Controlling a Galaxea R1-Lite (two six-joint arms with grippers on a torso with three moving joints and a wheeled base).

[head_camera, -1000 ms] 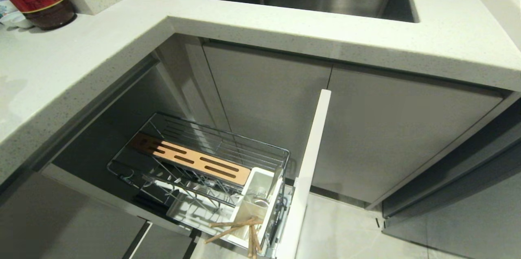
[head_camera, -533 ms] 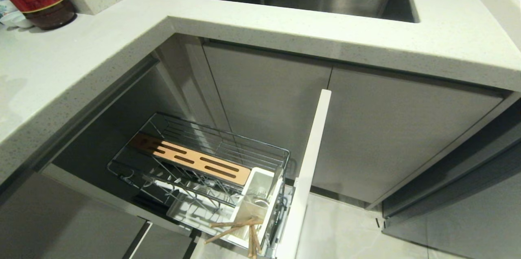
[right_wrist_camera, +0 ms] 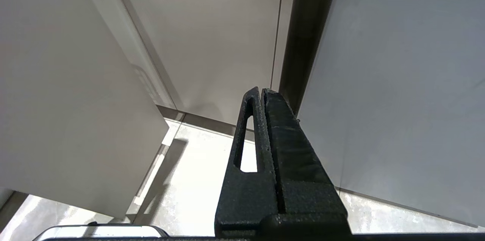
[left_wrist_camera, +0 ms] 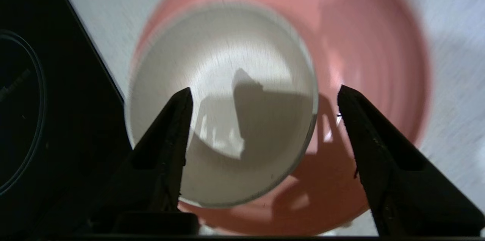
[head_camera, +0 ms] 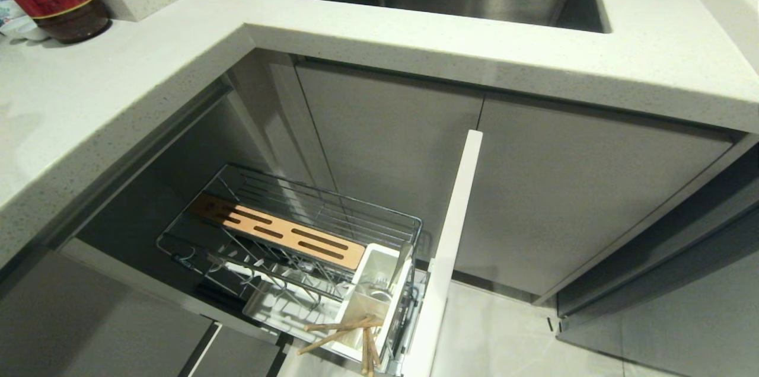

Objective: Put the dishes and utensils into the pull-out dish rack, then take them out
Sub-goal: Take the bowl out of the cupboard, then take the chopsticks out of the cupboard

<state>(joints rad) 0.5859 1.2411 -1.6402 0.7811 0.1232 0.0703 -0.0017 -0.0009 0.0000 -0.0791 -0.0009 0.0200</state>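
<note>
At least four chopsticks [head_camera: 338, 335] lean from the rack (some tips splayed left).

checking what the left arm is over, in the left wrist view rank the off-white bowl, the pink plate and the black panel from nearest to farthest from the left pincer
1. Round off-white bowl: directly beneath the open left pincer, one fingertip over its inside.
2. Wide pink oval plate: under the bowl, the other fingertip over its bare part.
3. Glossy black panel: off to one side, beside the white counter.
</note>
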